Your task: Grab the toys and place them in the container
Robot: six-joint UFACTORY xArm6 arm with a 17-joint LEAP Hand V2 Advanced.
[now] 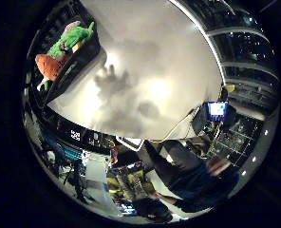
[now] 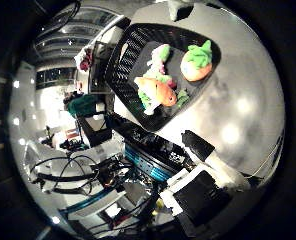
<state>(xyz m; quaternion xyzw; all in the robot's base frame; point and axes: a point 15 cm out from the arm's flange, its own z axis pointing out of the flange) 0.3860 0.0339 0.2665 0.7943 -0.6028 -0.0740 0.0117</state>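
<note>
three plush toys are lying inside the black basket [image 2: 122, 60], which is sitting at the edge of the white table [image 2: 238, 95]. the basket is a dark tray with slatted, perforated walls and a flat dark floor. nearest one wall is lying the orange toy [image 2: 160, 91], a soft elongated piece with a paler end, resting across the green toy [image 2: 160, 75], whose fuzzy green limbs are sticking out from under it together with some white and pink bits. a little apart from these two, toward the opposite side of the basket, is sitting the carrot toy [image 2: 197, 64], a rounded orange body topped with a bright green tuft. none of the three is touching the table itself; all are lying within the basket walls.

the little finger side view is showing the same basket from the side at the table edge, with green and orange plush rising above its rim, and a wide stretch of bare white tabletop beside it. a dark shadow with finger-like prongs is falling on that bare tabletop, well apart from the basket.

the hand [image 2: 203, 187] is showing only as black and white body parts at the edge of the thumb side view; whether its fingers are straight or curled cannot be told, and nothing is visibly held.
</note>
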